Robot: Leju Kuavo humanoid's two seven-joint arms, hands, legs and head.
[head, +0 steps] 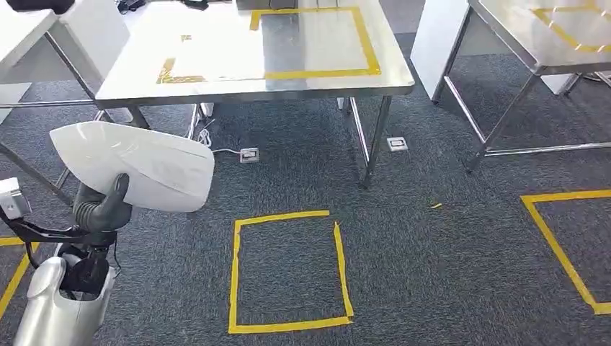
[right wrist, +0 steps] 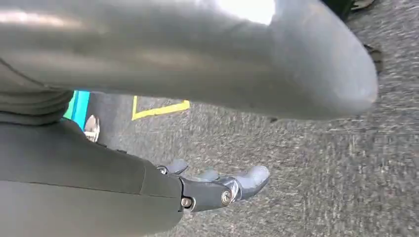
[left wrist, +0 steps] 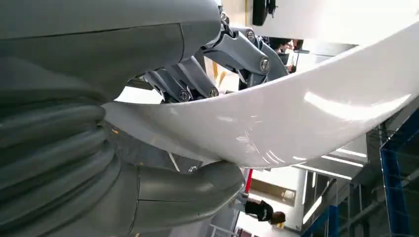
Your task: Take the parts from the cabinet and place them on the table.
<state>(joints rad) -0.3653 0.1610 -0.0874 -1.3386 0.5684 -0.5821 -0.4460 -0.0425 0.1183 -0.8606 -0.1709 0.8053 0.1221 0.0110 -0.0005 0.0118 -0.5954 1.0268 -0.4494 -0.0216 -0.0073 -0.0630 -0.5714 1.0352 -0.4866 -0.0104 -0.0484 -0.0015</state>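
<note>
A large curved white part [head: 137,164] hangs in the air at the lower left of the head view, above the carpet. My left hand [head: 102,205] grips it from below, thumb up against its underside. In the left wrist view the same glossy white part [left wrist: 296,113] is pinched between the thick grey thumb [left wrist: 197,190] and the darker fingers [left wrist: 232,54]. The steel table [head: 216,72] with a yellow taped rectangle [head: 317,40] stands ahead across the carpet. My right hand [right wrist: 217,187] hangs over the carpet, holding nothing, fingers loosely extended.
A yellow taped square [head: 288,270] marks the carpet in front of the table. A second steel table [head: 519,43] stands at the far right, with another taped outline [head: 565,245] on the floor. Floor sockets [head: 248,154] and a cable lie under the table. A white table edge [head: 29,29] stands at the far left.
</note>
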